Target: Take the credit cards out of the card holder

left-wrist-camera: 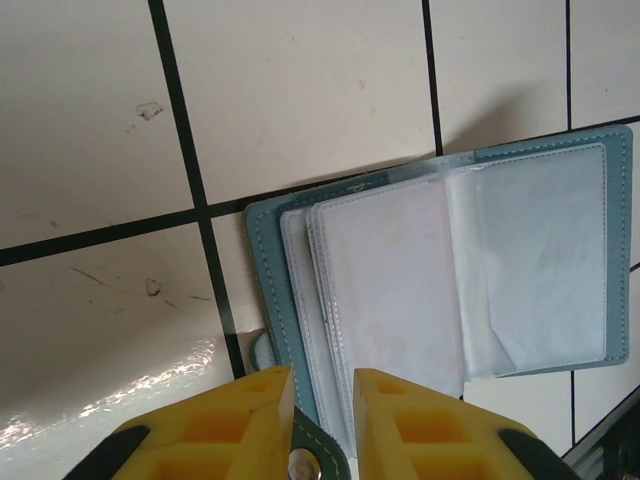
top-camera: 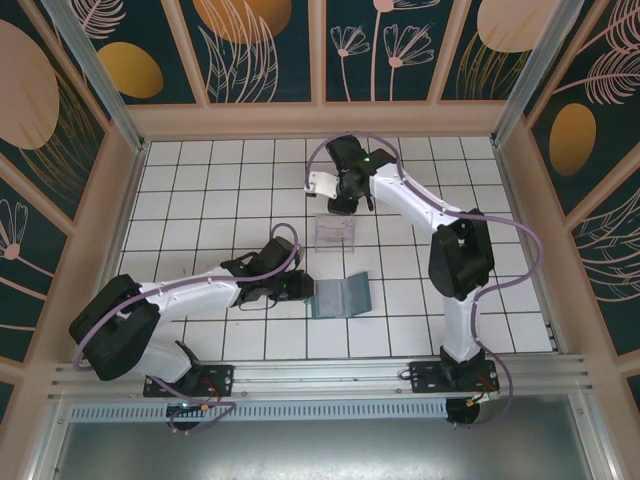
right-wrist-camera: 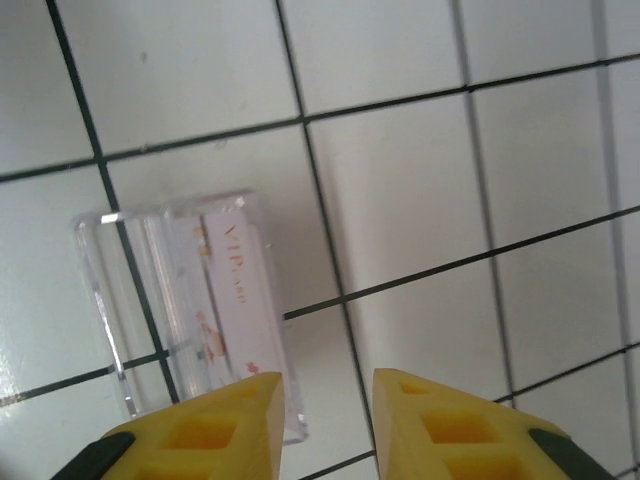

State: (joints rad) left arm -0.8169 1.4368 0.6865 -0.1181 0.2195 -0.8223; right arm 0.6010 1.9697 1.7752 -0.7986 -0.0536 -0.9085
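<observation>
so the card holder [left-wrist-camera: 440,290] lies open, my left pincer [left-wrist-camera: 322,400] is parted over its edge; my right pincer [right-wrist-camera: 327,400] hangs parted, empty.

Surface: a table [top-camera: 200,200] topped with white square tiles and dark grout lines, walled by pale wooden rails on the left, far and right sides.
Marks: small scuffs and specks on the tiles beside the wallet in the left wrist view.
Near middle: the card holder [top-camera: 340,296], slate-blue, lies open on the tiles, its clear sleeves facing up.
Beyond it: a clear plastic box [top-camera: 336,232] rests on the tiles, apart from the card holder and straddling grout lines.
Box contents: a pale card [right-wrist-camera: 235,290] with red lettering.
</observation>
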